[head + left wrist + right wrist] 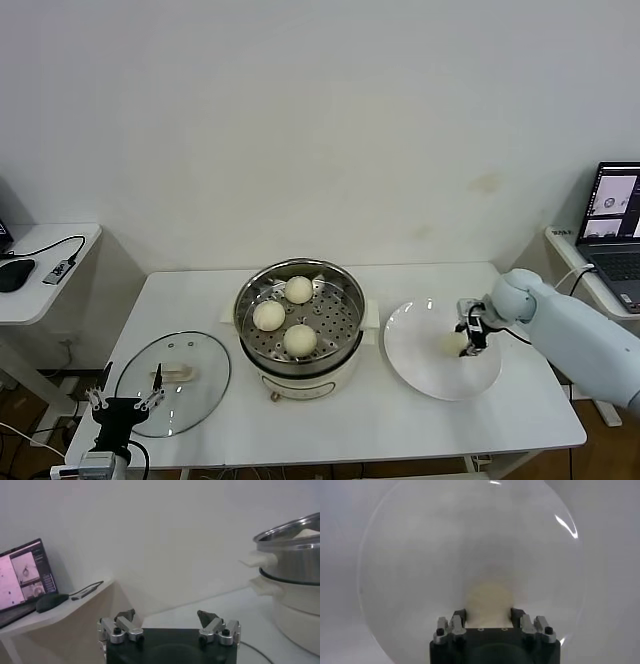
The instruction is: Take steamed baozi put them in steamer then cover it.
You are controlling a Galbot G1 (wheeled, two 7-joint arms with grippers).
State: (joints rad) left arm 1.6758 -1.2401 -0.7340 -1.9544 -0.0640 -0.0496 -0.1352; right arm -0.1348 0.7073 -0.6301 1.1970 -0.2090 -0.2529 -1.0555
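The right gripper (467,337) is reaching down over the white plate (440,375) on the table (400,425). Its two fingers (457,621) are pinching the last baozi (489,600) from both sides. This baozi is sitting on the plate, near the middle, and the fingers are touching it. In the right wrist view the cream bun is showing right between the two finger tips.

The steamer (300,352) is standing in the middle of the table, just beside the plate. Its lid is off. Three baozi are lying on the tray with holes inside it: one at the back (298,289), one on the left (268,315), and one at the front (300,340). They are sitting close together but not touching each other.

The glass lid (173,382) is lying flat on the table to the left of the steamer, a little apart from it.

The left gripper (125,401) is waiting high above the front left corner of the table, near the edge of the glass lid. Its fingers (125,616) are spread wide and are holding nothing.

A laptop (612,222) is sitting open on a side table at the far right.
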